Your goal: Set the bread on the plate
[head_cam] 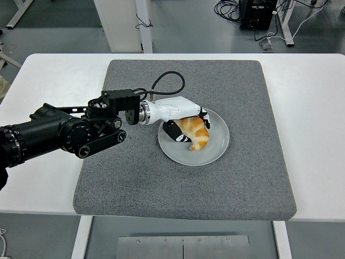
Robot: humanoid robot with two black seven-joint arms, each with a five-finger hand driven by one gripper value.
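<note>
A grey plate (215, 148) sits near the middle of a grey felt mat (183, 178) that covers most of the white counter (312, 108). The plate holds one thing only: the bread (195, 131), a golden croissant, curved, lying across the plate's middle with its lower tip pointing toward the plate's near rim. Its underside appears to touch the plate's surface, though the exact contact is hard to make out.

The left hand (186, 121), white-shelled with black fingers, reaches in from the left over the plate's rim and is curled around the croissant, with fingers (173, 131) on its left side and others showing at its upper right edge, so the bread is pinched between them. A black cable (167, 81) loops up from the wrist. The black forearm (59, 132) stretches back across the mat's left edge to the picture's left side.

The right edge of the plate is bare. Beyond the counter's far edge, the floor (199, 27) carries table legs and loose cables.
</note>
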